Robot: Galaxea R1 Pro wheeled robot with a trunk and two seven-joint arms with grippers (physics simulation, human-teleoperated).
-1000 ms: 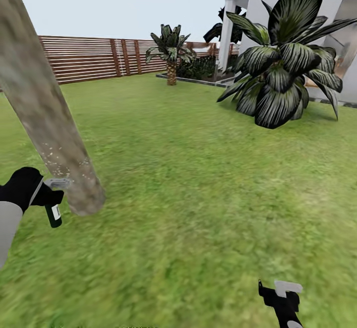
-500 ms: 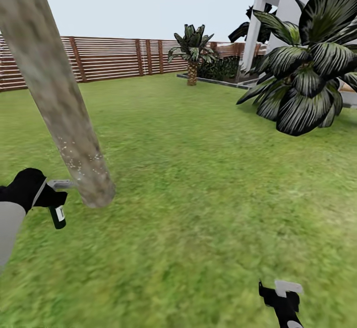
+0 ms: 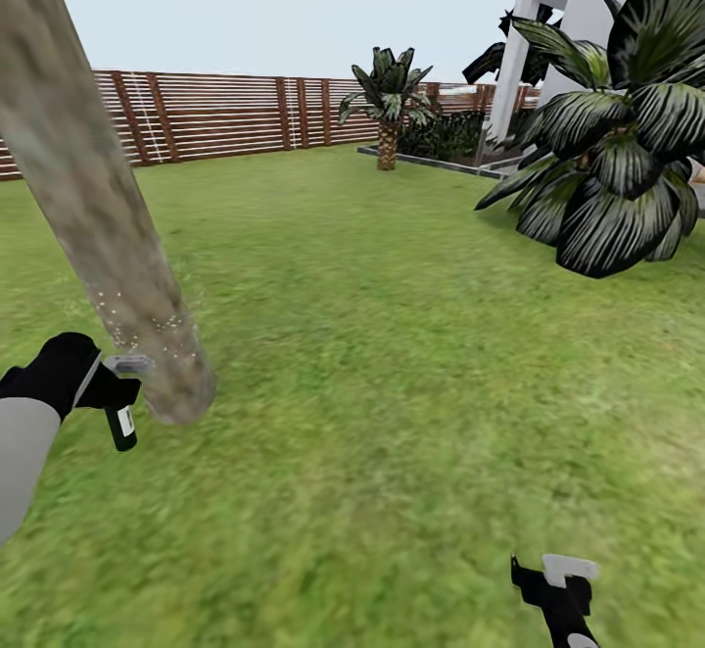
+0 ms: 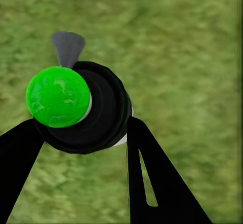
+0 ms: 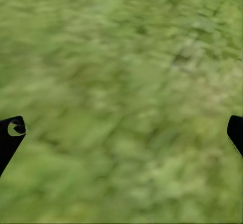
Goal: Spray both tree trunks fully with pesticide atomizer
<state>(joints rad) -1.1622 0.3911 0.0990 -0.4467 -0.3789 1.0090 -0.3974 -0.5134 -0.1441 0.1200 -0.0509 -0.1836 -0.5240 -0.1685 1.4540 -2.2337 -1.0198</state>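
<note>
L gripper (image 3: 116, 395) w/ atomizer (image 3: 121, 426) by trunk (image 3: 93, 208)

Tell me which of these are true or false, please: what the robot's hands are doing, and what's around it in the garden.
1. The left gripper is clamped on the pesticide atomizer. True.
2. The atomizer is lying on the grass. False: it hangs in the gripper above the lawn, beside the tree trunk.
3. The right gripper is holding a second bottle. False: its fingers stand wide apart over bare grass.
4. Pale speckles dot the trunk near its base. True.
5. A brick wall borders the lawn. False: it is a brown slatted wooden fence.
</note>
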